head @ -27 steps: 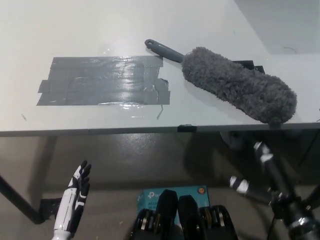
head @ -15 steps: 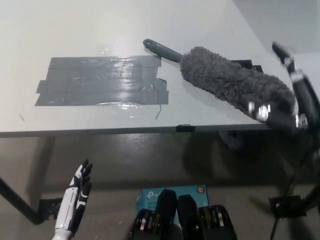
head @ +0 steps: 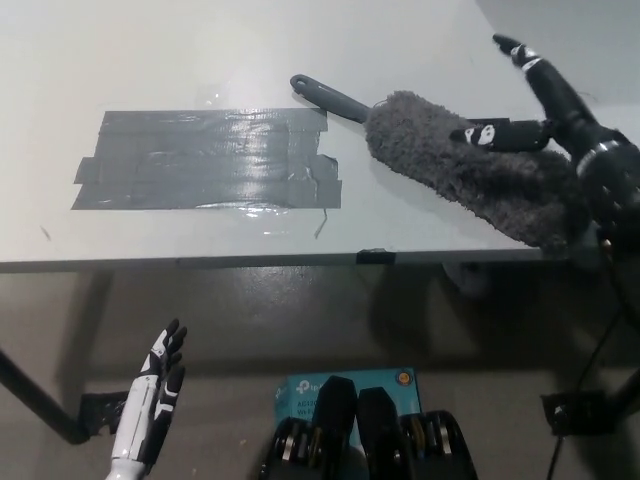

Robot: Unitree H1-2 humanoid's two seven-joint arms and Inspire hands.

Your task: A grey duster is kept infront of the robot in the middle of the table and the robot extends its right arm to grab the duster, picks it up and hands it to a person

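Note:
A grey fluffy duster (head: 450,160) lies on the table (head: 300,60), its dark handle (head: 330,98) pointing up-left and its head reaching the table's right front corner. My black right hand (head: 545,105) hovers over the right end of the duster head, open with fingers spread, one pointing away and another lying over the fluff. It holds nothing. My white left hand (head: 150,400) rests low at the lower left, below the table edge, open.
A large patch of grey tape (head: 210,160) covers the table's middle left. The table's front edge (head: 200,262) runs across the picture. A teal box (head: 345,385) lies on the floor below, and a table leg (head: 40,405) stands at the lower left.
My right hand has risen from below the table edge at the lower right to above the duster's right end. The duster and left hand have stayed put.

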